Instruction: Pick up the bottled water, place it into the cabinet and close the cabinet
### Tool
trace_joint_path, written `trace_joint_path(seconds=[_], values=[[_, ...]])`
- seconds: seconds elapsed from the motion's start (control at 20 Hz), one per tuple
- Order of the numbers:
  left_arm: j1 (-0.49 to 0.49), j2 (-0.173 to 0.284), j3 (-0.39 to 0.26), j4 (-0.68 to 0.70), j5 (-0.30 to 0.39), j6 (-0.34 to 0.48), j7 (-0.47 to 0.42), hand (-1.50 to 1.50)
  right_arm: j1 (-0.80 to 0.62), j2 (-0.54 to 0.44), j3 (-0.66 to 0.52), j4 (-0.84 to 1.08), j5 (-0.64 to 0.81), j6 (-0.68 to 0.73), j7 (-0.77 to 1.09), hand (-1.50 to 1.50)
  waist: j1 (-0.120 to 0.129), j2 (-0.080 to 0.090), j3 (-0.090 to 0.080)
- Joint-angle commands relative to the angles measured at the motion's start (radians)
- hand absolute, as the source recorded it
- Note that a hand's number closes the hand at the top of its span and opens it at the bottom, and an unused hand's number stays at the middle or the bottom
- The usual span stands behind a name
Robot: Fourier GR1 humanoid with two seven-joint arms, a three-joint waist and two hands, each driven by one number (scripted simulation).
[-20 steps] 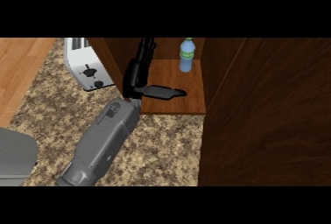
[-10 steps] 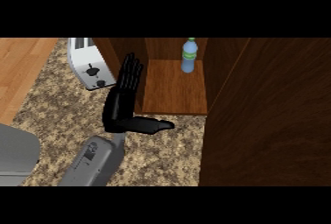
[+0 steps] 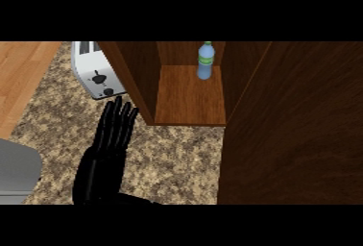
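Observation:
The bottled water (image 3: 205, 60), blue with a green label, stands upright at the back of the cabinet's wooden shelf (image 3: 188, 101). The cabinet's dark door (image 3: 291, 129) stands open and fills the right side of the head view. My left hand (image 3: 106, 153) lies over the granite counter, left of and below the cabinet's opening. Its fingers are straight and point toward the toaster, its thumb sticks out to the right, and it holds nothing. It is well apart from the bottle. My right hand does not show.
A white toaster (image 3: 96, 72) stands on the counter just left of the cabinet's side wall (image 3: 131, 72). A grey object (image 3: 14, 168) sits at the lower left edge. Light wood floor (image 3: 21, 77) shows at the far left.
My left hand has pulled back from the cabinet's shelf, down and to the left, over the counter. The bottle stays upright on the shelf.

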Motion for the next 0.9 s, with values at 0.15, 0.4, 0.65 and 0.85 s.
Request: trace_joint_path(seconds=[0.15,0.4,0.65,0.85], values=[[0.218,0.075,0.000,-0.224,0.019,-0.022,-0.030,-1.50,-0.031,-0.112,0.062,-0.063,0.052,0.078,0.123,1.50,0.002,0.003,-0.001],[0.367,0.147,0.062,-0.316,0.053,-0.063,-0.081,-1.50,-0.034,-0.137,0.222,-0.104,0.157,0.118,0.146,1.50,0.006,0.000,-0.002],[0.530,0.203,0.113,-0.399,0.115,-0.151,-0.149,-1.50,-0.089,-0.089,0.324,-0.149,0.242,0.076,0.217,1.50,0.015,-0.001,-0.003],[0.609,0.248,0.251,-0.434,0.249,-0.234,-0.161,-1.50,-0.115,-0.065,0.386,-0.131,0.316,0.052,0.249,1.50,0.017,-0.001,-0.003]])
